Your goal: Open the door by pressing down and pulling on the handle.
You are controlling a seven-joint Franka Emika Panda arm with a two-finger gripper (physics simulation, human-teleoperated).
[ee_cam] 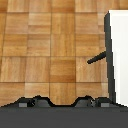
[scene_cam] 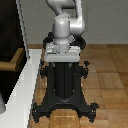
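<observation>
At the far left of the exterior view, the door (scene_cam: 9, 35) is a dark panel in a white frame (scene_cam: 26, 30), with the tan handle (scene_cam: 12, 61) jutting from it at mid-height. The arm (scene_cam: 67, 25) rises over its black pedestal (scene_cam: 64, 85), centre frame, well apart from the handle. The pincer's state cannot be told. Wooden floor (ee_cam: 45, 45) fills the wrist view.

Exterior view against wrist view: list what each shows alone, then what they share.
Exterior view only: the black door, the tan handle jutting from it, the robot's black pedestal and the grey arm. Wrist view only: a dark bar sticking out from a white block, and a dark edge along the frame; the pincer's state cannot be told. Both: the wooden floor and white framing.
</observation>
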